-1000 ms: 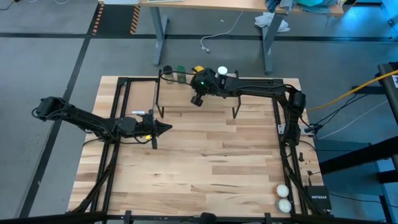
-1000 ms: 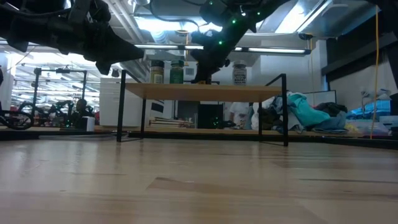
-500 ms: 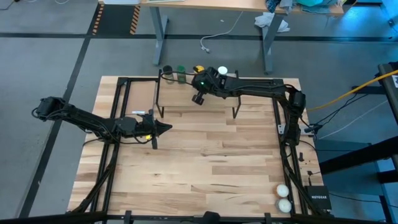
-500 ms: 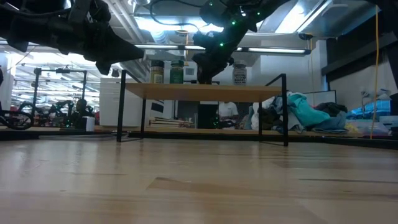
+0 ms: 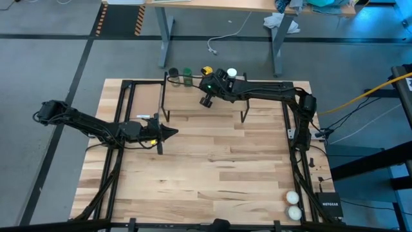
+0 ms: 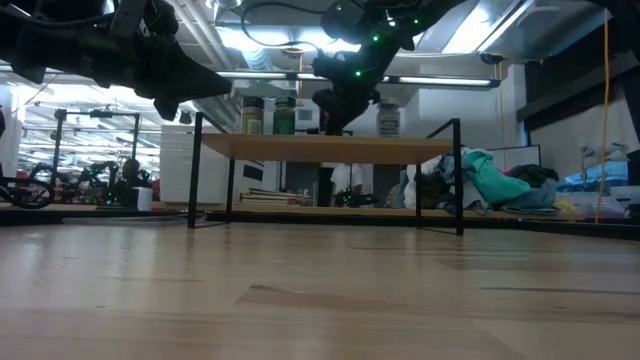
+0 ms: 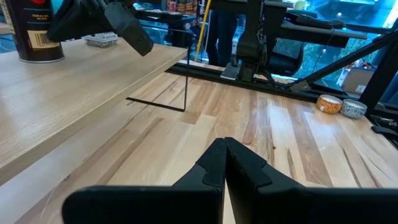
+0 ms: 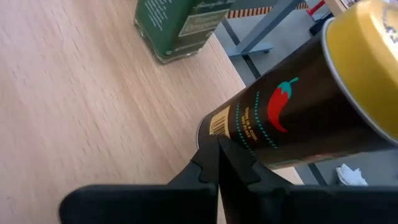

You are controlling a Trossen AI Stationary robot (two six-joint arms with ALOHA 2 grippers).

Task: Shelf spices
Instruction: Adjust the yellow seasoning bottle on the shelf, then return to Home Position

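Observation:
The shelf point(image 5: 187, 96) point(image 6: 300, 147) stands at the table's far edge. On it, from left to right, stand the black-lidded jar point(image 5: 172, 73), the green-lidded jar point(image 5: 187, 72) point(image 8: 186, 22), the amber yellow-lidded jar point(image 5: 206, 70) point(image 8: 292, 106) and the white-lidded jar point(image 5: 231, 74) point(image 6: 388, 120). My right gripper point(image 8: 217, 144) point(image 6: 340, 105) is shut above the shelf board, its tips at the amber jar's side near the base. It hides that jar in the low view. My left gripper point(image 5: 174, 133) point(image 7: 224, 146) is shut and hovers over the table's left half, pointing right. My right gripper's shut fingertips point(image 8: 225, 152) stand at the amber jar's lower side wall point(image 8: 231, 127), beside its barcode, coming from the near side. I cannot tell whether they touch it. The jar stands on the shelf board point(image 8: 74, 112).
Two small patterned bowls stand at the table's near right corner. Black frame rails point(image 5: 122, 129) run along both table sides. Bare wood lies between the shelf and the near edge. A second table and clutter stand beyond the far edge.
My right gripper has edged a little toward the table's right along the shelf, staying shut beside the amber jar. The left arm has kept still.

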